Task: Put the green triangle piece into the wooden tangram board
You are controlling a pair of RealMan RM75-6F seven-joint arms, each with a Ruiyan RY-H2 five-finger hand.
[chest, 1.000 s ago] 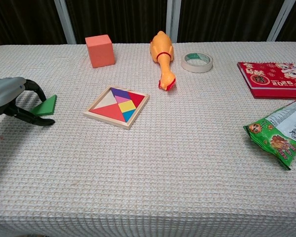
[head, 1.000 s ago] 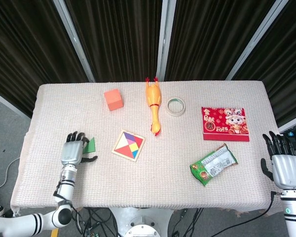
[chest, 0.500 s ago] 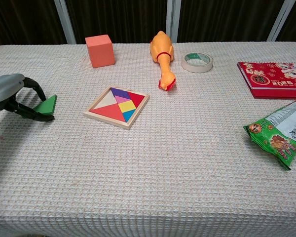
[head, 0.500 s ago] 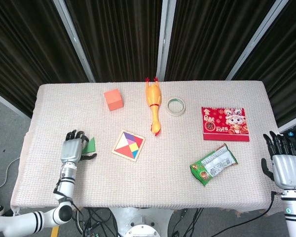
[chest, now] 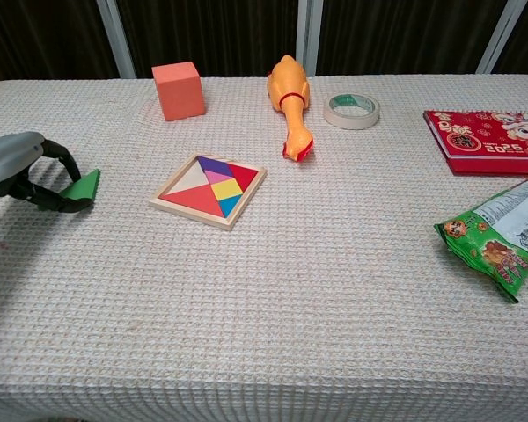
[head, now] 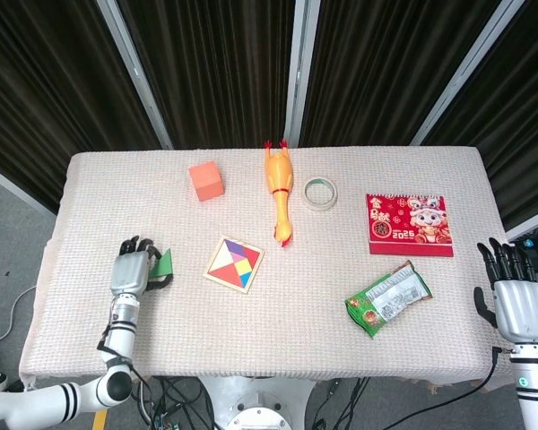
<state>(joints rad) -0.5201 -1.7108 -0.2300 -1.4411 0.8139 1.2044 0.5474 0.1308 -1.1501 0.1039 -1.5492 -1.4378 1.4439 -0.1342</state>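
Observation:
The green triangle piece [chest: 82, 186] [head: 165, 262] lies flat on the cloth at the table's left side. My left hand [chest: 22, 169] [head: 131, 270] is on it, fingers curled over its left edge and the thumb pressed against its near edge, so the piece is pinched between them. The wooden tangram board [chest: 209, 190] [head: 234, 263] sits to the right of the triangle, holding several coloured pieces with one gap at its left corner. My right hand [head: 514, 300] hangs off the table's right edge, fingers apart and holding nothing.
An orange cube [chest: 178, 90], a rubber chicken [chest: 289, 101] and a tape roll [chest: 351, 110] stand along the back. A red calendar [chest: 493, 141] and a green snack bag [chest: 502, 237] lie at the right.
The left hand's thumb has drawn in toward the triangle's near edge and the fingers have curled tighter around it. The triangle and the right hand have not moved.

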